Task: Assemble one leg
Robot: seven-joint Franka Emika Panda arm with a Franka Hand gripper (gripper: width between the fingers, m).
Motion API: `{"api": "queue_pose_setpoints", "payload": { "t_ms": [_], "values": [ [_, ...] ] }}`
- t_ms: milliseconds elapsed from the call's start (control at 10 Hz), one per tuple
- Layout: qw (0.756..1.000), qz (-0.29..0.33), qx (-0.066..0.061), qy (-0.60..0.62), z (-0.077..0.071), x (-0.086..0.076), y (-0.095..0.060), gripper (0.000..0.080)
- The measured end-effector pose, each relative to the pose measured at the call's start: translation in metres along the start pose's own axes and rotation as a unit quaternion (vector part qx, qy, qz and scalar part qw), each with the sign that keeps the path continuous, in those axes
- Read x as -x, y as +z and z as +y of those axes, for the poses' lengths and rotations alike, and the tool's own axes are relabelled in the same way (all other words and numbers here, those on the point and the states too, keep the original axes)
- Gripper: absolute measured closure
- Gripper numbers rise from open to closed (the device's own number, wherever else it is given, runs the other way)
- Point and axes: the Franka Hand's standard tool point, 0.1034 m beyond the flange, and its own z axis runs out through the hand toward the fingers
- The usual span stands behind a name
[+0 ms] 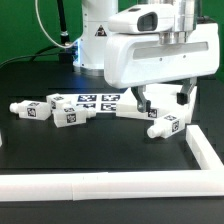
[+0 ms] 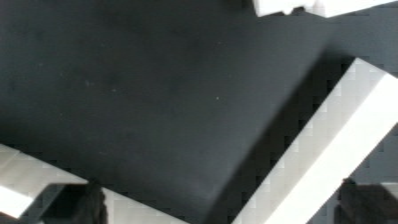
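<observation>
The hand (image 1: 167,100) hung low over the black desk (image 1: 100,150) toward the exterior view's right, beneath the arm's bulky white wrist housing (image 1: 160,55); its two dark fingers (image 1: 149,100) stood well apart with nothing between them, so it was wide open and gripped nothing. The leg (image 1: 164,127), a short white post bearing black-and-white tags, lay on its side on the desk just in front of the open hand, nearer the camera; in that view it looked clear of both fingers, though how much height separated them could not be told. A white piece (image 1: 130,113) lay just beside it, on the exterior view's left; what it was could not be made out. Farther along that way lay the marker board (image 1: 98,100), flat on the desk; in front of it rested a second leg (image 1: 68,113), and a third leg (image 1: 22,108) lay on its side at the far end of the row, close to the second. A white rail (image 1: 100,182) ran along the near edge of the desk and turned up the exterior view's right side.

In the wrist view the hand (image 2: 214,205) showed only its fingertips (image 2: 64,203), spread wide over bare desk (image 2: 160,100); a long white bar (image 2: 338,130) crossed the picture on a slant close to one fingertip; the leg could not be picked out there with any certainty.
</observation>
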Motion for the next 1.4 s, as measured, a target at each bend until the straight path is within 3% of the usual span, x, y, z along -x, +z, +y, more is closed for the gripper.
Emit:
{"api": "queue_pose_setpoints", "payload": {
  "t_ms": [200,500,1000,1200,1400],
  "values": [
    [0.997,0.002,-0.001,0.077,-0.004,0.002,0.002,0.0150],
    [0.979,-0.005,-0.028,0.204,-0.003,0.014,0.009,0.0150],
    [0.978,-0.005,-0.031,0.209,-0.004,0.015,0.011,0.0150],
    [0.947,-0.033,-0.037,0.317,-0.017,0.027,0.016,0.0150],
    [0.950,-0.023,-0.037,0.310,-0.014,0.024,0.015,0.0150]
  ]
}}
